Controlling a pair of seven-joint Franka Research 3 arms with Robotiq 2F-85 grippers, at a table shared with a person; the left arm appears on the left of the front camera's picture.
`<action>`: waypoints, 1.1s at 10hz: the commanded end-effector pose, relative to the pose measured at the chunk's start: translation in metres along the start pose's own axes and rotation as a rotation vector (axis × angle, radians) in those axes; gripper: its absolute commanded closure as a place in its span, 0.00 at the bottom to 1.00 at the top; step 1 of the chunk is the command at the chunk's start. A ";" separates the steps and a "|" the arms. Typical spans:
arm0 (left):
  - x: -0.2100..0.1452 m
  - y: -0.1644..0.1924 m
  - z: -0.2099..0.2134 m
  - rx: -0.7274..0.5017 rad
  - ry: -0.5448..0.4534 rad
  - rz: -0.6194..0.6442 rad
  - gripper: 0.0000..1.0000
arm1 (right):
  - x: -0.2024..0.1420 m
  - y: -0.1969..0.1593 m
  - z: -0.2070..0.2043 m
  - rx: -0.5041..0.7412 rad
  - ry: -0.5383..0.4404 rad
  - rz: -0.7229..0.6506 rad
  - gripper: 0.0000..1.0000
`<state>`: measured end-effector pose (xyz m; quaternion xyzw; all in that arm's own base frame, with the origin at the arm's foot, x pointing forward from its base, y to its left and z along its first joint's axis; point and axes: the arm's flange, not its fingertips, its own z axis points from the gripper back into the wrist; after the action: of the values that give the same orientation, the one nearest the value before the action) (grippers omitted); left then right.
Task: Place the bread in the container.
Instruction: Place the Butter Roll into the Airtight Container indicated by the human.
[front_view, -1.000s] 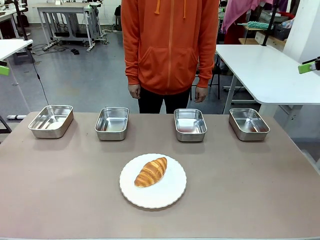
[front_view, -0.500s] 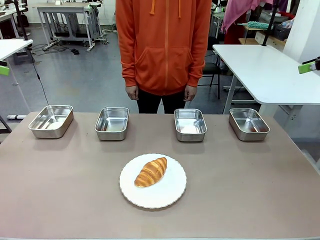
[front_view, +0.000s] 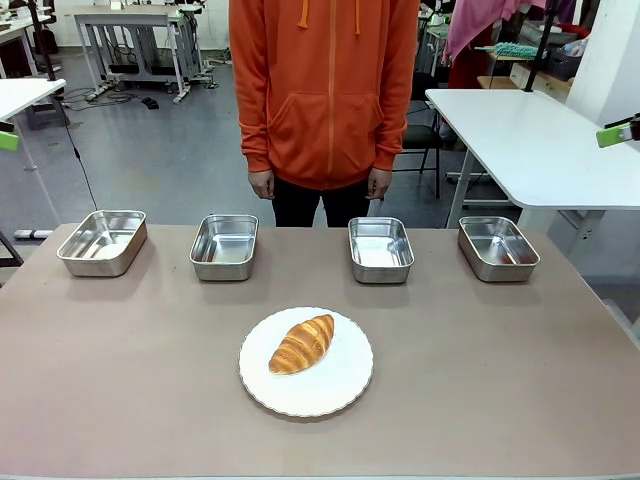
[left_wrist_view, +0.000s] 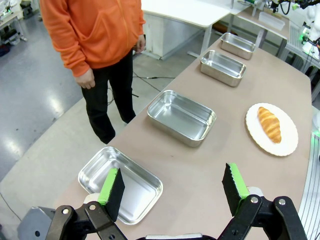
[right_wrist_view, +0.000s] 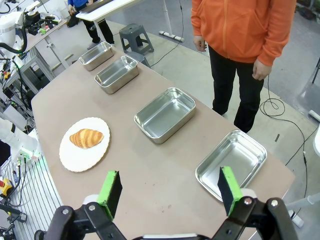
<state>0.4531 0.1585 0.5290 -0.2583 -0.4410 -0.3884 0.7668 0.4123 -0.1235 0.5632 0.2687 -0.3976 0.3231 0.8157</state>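
Golden-brown ridged bread (front_view: 302, 343) lies on a round white plate (front_view: 345, 385) at frame centre; left tool (left_wrist_view: 172, 182) and right tool (right_wrist_view: 168, 182) gape empty.

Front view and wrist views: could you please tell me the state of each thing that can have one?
Bread: lying on the plate, ungrasped.
Plate: holds the bread.
Pans: all four empty, upright.
Left gripper: open, empty.
Right gripper: open, empty.
Person's hands: down, empty.
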 end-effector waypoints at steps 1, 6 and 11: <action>0.001 -0.001 0.001 0.000 -0.003 -0.004 0.00 | 0.002 -0.001 -0.001 0.004 -0.021 0.013 0.00; 0.001 -0.001 0.001 0.000 -0.003 -0.004 0.00 | 0.002 -0.001 -0.001 0.004 -0.021 0.013 0.00; 0.001 -0.001 0.001 0.000 -0.003 -0.004 0.00 | 0.002 -0.001 -0.001 0.004 -0.021 0.013 0.00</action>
<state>0.4531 0.1585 0.5290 -0.2583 -0.4410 -0.3884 0.7668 0.4124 -0.1235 0.5632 0.2687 -0.3976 0.3231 0.8157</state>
